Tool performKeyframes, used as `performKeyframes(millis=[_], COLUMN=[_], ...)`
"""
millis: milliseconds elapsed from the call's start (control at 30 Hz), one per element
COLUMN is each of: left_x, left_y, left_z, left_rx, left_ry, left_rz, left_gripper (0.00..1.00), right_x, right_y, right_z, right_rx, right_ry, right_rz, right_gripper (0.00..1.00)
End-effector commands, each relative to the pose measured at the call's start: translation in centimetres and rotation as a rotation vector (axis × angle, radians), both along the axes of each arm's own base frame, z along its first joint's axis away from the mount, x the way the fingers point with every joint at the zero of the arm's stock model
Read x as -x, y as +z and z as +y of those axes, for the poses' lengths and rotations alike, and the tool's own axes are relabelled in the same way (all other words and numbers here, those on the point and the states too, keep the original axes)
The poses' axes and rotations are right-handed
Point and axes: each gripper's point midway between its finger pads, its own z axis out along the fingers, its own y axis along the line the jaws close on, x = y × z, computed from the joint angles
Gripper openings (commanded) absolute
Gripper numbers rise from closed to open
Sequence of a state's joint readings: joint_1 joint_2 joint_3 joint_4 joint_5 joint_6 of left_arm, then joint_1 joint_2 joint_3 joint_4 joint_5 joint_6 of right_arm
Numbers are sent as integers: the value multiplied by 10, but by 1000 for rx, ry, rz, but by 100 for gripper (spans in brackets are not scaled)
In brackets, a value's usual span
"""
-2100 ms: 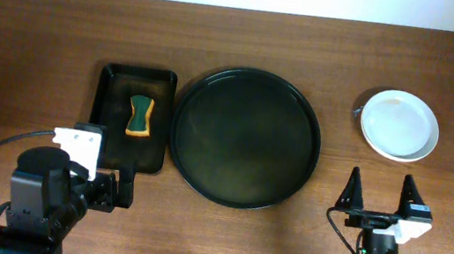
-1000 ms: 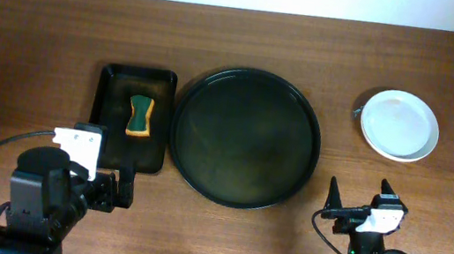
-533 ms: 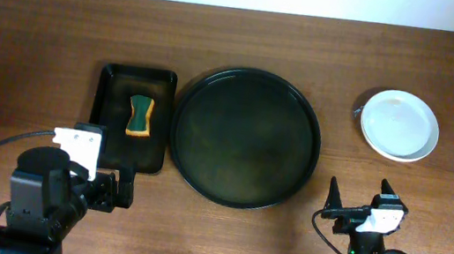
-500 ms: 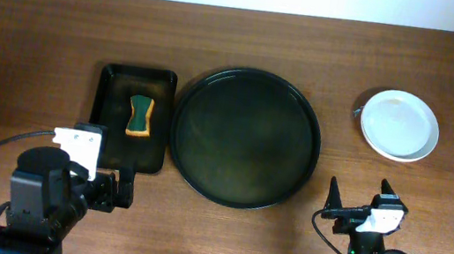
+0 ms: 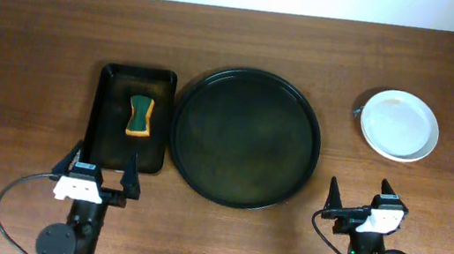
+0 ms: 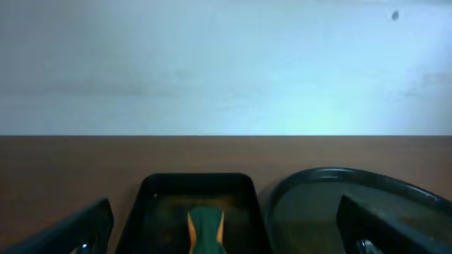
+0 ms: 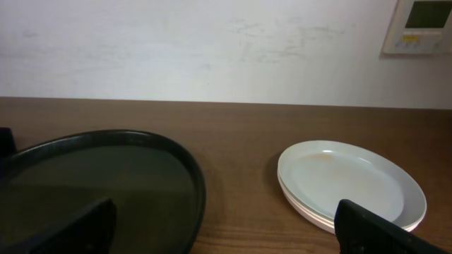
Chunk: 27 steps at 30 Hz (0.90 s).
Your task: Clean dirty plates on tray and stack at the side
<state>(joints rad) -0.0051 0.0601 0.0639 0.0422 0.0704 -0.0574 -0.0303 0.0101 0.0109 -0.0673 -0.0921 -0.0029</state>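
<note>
Change since half a second ago: left arm out of its hunched pose at 7 o'clock, now pulled back to the near edge, left gripper (image 5: 102, 170) pointing toward 12. Fingers spread wide, nothing between them. Right gripper (image 5: 358, 195) at 5 o'clock, same spot as half a second back, also spread wide and empty.

Tray (image 5: 245, 137) at centre, bare, nothing on it. Plates (image 5: 401, 125) stacked at 2 o'clock, off the tray and well apart from its rim. At least two rims visible in right wrist view, exact count hard to tell. Top face looks clean apart from a faint tan tinge near the middle. Sponge (image 5: 139, 116) lying in small tray (image 5: 118, 76) at 9 o'clock, just beside the big one.

Judging from this: cleaning and stacking done, both arms parked in matching rest poses at the near edge. Nothing left to grasp, so probably end of episode. Only doubt: whether all three sit in that stack.
</note>
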Motion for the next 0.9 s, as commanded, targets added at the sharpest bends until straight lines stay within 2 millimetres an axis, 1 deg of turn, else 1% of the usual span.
performKeyframes(millis=[0, 33, 67, 167, 200, 867], left_x=[2, 2, 1, 0, 1, 1], left_y=[3, 3, -5, -41, -44, -44], left_z=[14, 14, 14, 8, 6, 6], left_rx=[-5, -32, -42, -47, -47, -48], left_ry=[77, 82, 82, 47, 32, 34], left_rz=[-53, -53, -38, 103, 117, 117], left_gripper=[99, 99, 99, 99, 99, 99], right_x=[0, 0, 0, 0, 0, 0], right_y=[-2, -2, -2, -2, -2, -2], right_z=[0, 0, 0, 0, 0, 0], right_rx=[-4, -4, -4, -4, -3, -4], right_ry=[1, 1, 1, 1, 1, 1], right_rz=[3, 3, 3, 3, 3, 3], right_gripper=[99, 99, 99, 99, 99, 98])
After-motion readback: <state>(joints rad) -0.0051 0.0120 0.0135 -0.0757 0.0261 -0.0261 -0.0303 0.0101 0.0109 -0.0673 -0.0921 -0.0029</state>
